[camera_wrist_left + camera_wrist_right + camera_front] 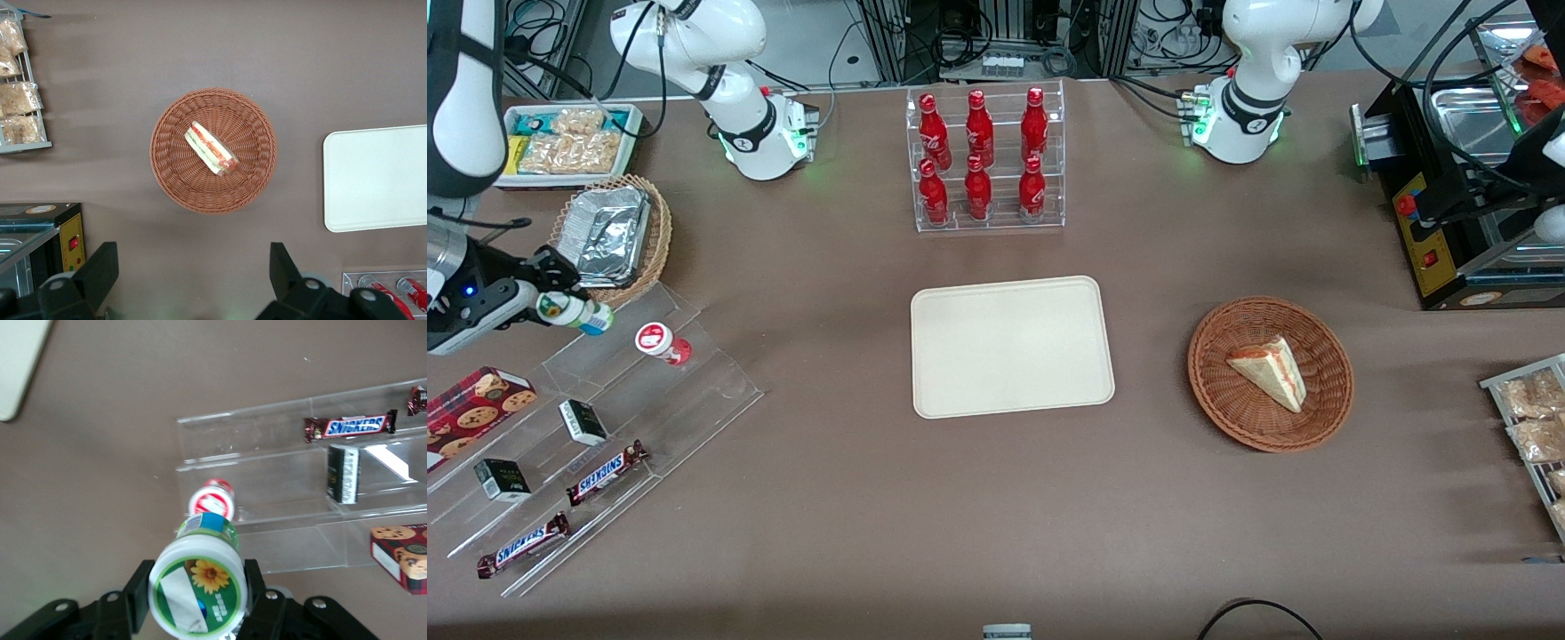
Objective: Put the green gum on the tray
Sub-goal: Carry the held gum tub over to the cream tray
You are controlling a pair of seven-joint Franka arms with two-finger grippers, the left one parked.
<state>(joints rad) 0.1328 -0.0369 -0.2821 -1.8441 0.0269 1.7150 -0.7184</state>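
Observation:
My right gripper [560,298] is shut on the green gum [575,312], a small white bottle with a green-rimmed lid and a green-blue label, held tilted above the clear stepped shelf. In the right wrist view the gum's lid [195,588] fills the gap between both black fingers [137,593]. The cream-beige tray [1012,347] lies flat at the table's middle, toward the parked arm's end from the gripper; its corner also shows in the right wrist view [17,367] and its edge in the left wrist view [377,177].
A red-lidded bottle [662,342] stands on the clear shelf [596,436] beside the gum, with Snickers bars [607,472] and small dark boxes below. A basket with a foil tray [612,236], a rack of red bottles [984,160] and a sandwich basket [1270,373] stand around.

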